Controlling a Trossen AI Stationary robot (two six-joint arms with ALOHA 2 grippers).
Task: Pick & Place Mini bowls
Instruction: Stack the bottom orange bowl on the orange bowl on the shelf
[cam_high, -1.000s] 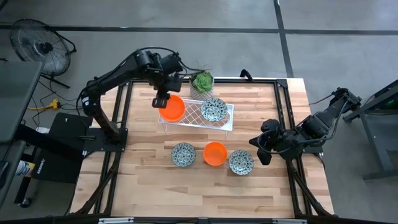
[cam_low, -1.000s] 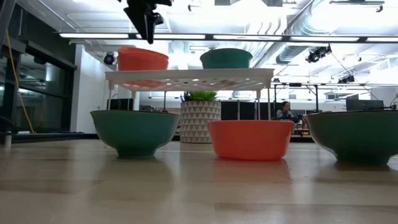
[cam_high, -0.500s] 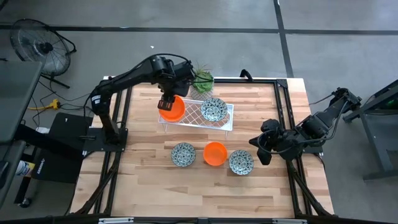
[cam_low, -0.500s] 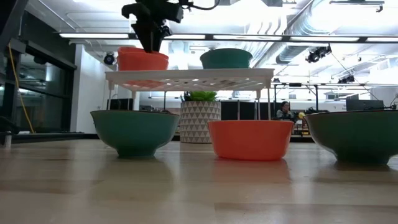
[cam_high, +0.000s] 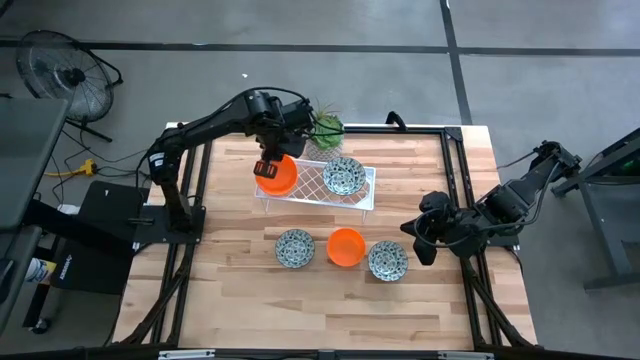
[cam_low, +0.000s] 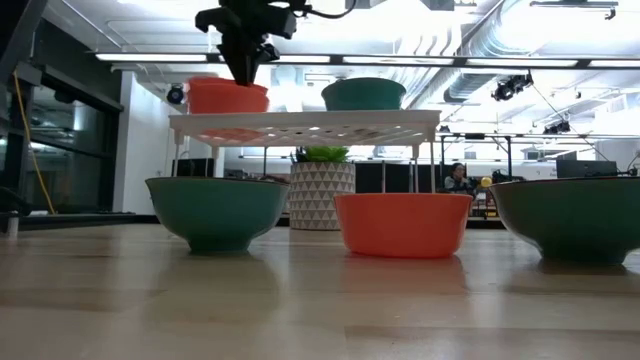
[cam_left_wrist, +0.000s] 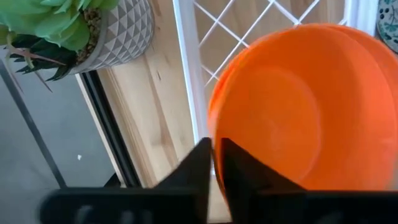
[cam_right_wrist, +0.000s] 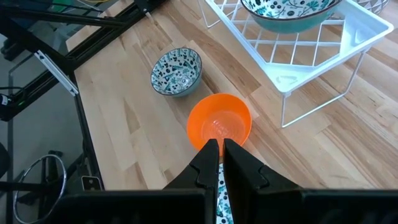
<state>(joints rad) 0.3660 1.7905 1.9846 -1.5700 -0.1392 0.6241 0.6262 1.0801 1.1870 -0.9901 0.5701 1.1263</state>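
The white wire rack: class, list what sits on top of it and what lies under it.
On top of the white wire rack sit two nested orange bowls, the upper one's rim pinched by the left gripper, and a speckled bowl. Through the mesh, only bare tabletop shows; beneath the bowls is hidden.

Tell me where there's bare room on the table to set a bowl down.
Free: the wooden table near edge, in front of the row of three bowls, and its left side beside the white wire rack. Crowded: the rack top, where the left gripper pinches an orange bowl.
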